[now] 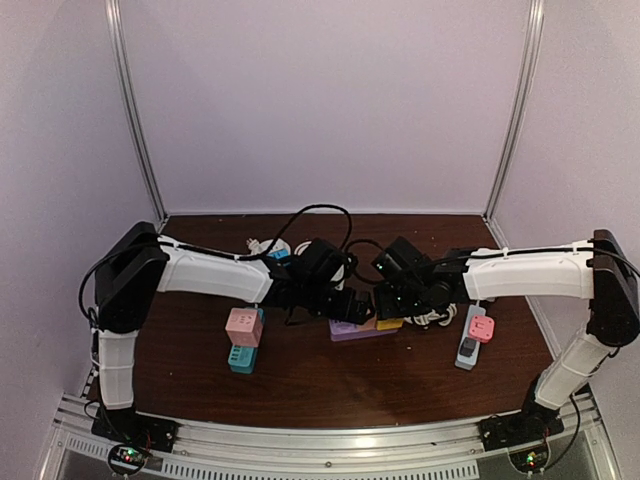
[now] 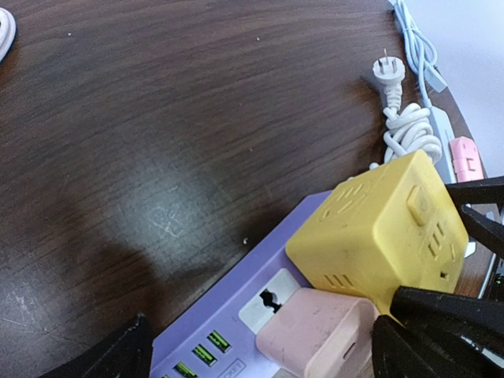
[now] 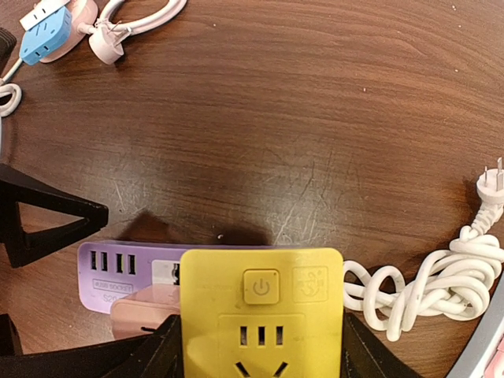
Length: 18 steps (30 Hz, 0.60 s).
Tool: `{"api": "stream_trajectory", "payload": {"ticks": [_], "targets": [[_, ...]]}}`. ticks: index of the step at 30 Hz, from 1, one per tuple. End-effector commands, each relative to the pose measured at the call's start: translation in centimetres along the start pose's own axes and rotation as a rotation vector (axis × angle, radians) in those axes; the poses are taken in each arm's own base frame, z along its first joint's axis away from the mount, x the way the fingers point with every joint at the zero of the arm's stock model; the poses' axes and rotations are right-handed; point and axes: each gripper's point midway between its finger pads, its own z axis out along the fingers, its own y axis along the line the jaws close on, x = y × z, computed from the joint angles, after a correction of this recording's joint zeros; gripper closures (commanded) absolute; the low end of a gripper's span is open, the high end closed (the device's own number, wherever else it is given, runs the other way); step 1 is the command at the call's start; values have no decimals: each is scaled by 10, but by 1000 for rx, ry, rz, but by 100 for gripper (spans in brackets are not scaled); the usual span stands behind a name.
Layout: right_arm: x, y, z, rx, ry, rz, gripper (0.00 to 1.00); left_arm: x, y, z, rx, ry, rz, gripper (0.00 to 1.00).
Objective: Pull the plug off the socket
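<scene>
Starting at the right gripper (image 3: pixel 261 350), its jaws are pressed against both sides of the boxy matte yellow cube plug (image 3: pixel 213 315), seated on the flat purple socket strip (image 3: pixel 118 276). The left gripper (image 2: pixel 264 335) is spread wide around a rounded pink adapter (image 2: pixel 315 339); contact cannot be judged. A coiled white cord (image 3: pixel 425 291) is seen beside, on the scratched wooden surface (image 3: pixel 315 118).

Dim top view; sharp wrist views, glare on the table (image 2: pixel 165 213).
</scene>
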Motion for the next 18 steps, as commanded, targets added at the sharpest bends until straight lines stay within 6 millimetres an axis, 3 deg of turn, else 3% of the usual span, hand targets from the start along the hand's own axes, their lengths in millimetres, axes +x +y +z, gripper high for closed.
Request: {"api": "stream_trajectory", "payload": {"ticks": [1, 10, 18], "targets": [[-28, 2, -21, 50, -118, -45, 89, 115, 94, 7, -343, 344, 28, 2], [-31, 6, -30, 77, -144, -80, 88, 126, 111, 5, -391, 374, 31, 2], [-40, 1, -35, -76, -129, 30, 87, 134, 116, 6, -406, 404, 48, 2]]}}
